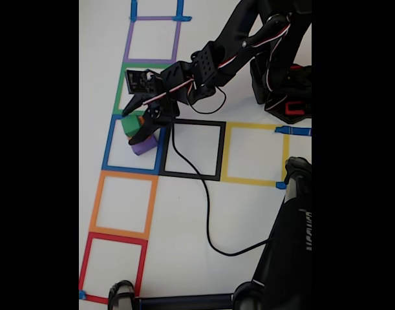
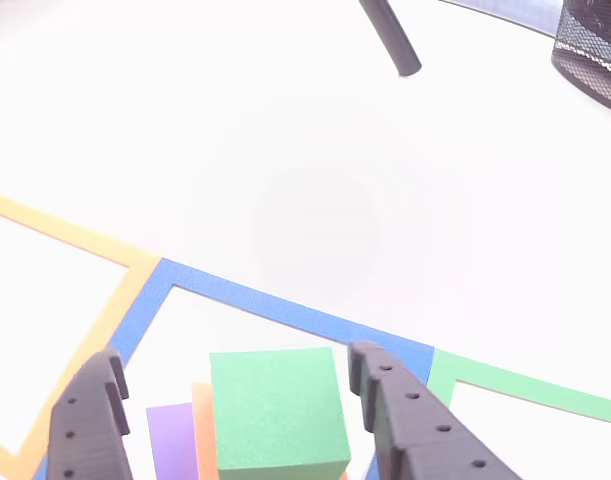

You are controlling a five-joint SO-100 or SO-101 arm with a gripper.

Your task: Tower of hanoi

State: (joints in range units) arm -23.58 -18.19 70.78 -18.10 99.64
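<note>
In the fixed view, the black arm reached down from the upper right across the white table (image 1: 242,213), and its gripper (image 1: 138,126) hung over the blue taped square (image 1: 108,150), where a small stack stood: a green block (image 1: 129,126) on top, a sliver of an orange block (image 1: 140,120) beside it, and a purple block (image 1: 146,146) at the bottom. A black cable (image 1: 207,213) trailed over the black square (image 1: 221,152) toward the bottom of the view. In the other view, the two dark fingers (image 2: 410,425) stood apart, one on each side of the green block (image 2: 275,405), with clear gaps between them and its faces. The orange block (image 2: 203,430) and purple block (image 2: 170,440) peeked out at its left, inside the blue square (image 2: 275,305).
</note>
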